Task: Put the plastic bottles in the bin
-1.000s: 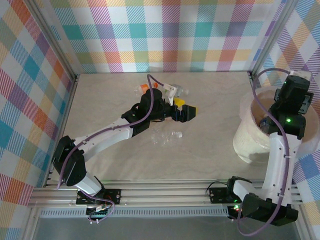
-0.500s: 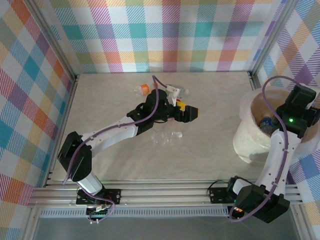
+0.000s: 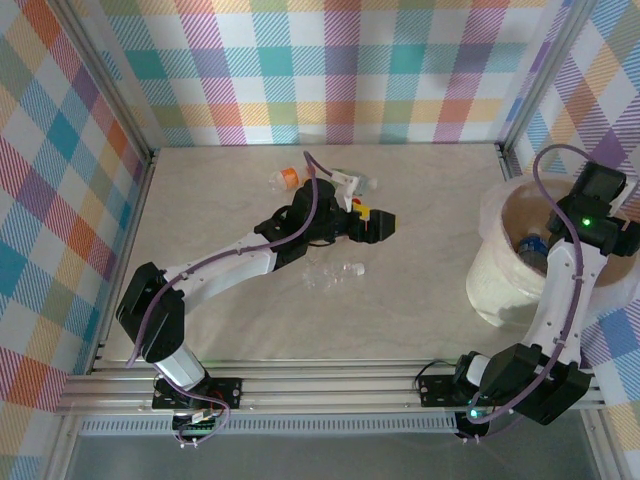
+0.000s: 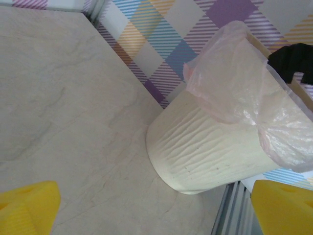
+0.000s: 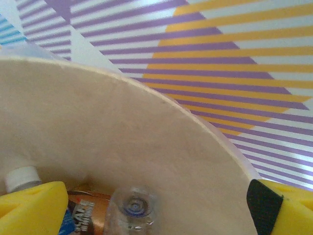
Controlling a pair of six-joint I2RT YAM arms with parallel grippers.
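Cream-white ribbed round bin [image 4: 205, 152], lined with crinkly translucent film [image 4: 244, 83], holds a clear plastic bottle [image 5: 132, 208] and an orange-labelled one [image 5: 88, 213]; left gripper [image 4: 155, 208] and right gripper [image 5: 155, 209] both gape, empty.

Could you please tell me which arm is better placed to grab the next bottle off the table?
Left. The left claw hangs open close to the clear bottle and the orange bottle. The right claw is at the bin, far from both.
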